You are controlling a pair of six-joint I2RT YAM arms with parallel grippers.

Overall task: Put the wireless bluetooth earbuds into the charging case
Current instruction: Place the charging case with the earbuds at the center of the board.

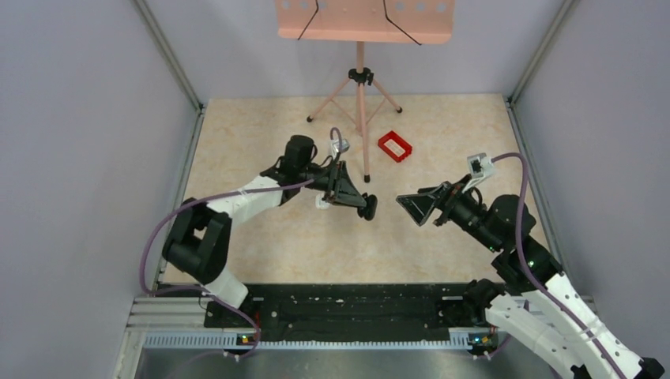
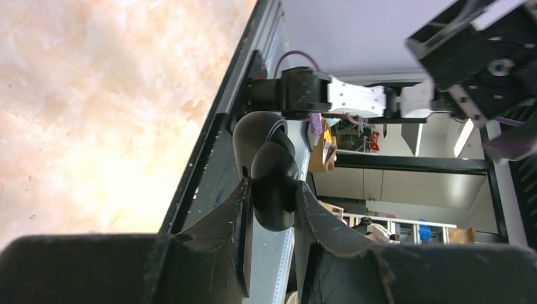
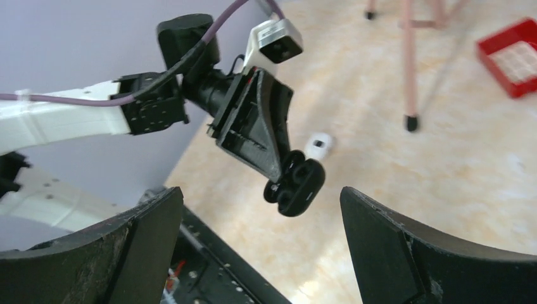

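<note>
Top external view: the left claw (image 1: 365, 205) is clenched on the glossy black charging case (image 3: 297, 187), held up off the desk (image 1: 269, 253) near its middle. Whether the earbuds sit inside it, I cannot tell. The right claw (image 1: 411, 210) faces it, released and empty. The desk is beige and marbled, with grey walls around. A white rounded object (image 3: 318, 145) lies below the left claw. A red frame (image 1: 395, 147) sits nearer the far edge, beside a pink stand (image 1: 361, 95).

One charging case (image 3: 299, 185), one white object (image 3: 318, 145), one red frame (image 3: 511, 58)
</note>
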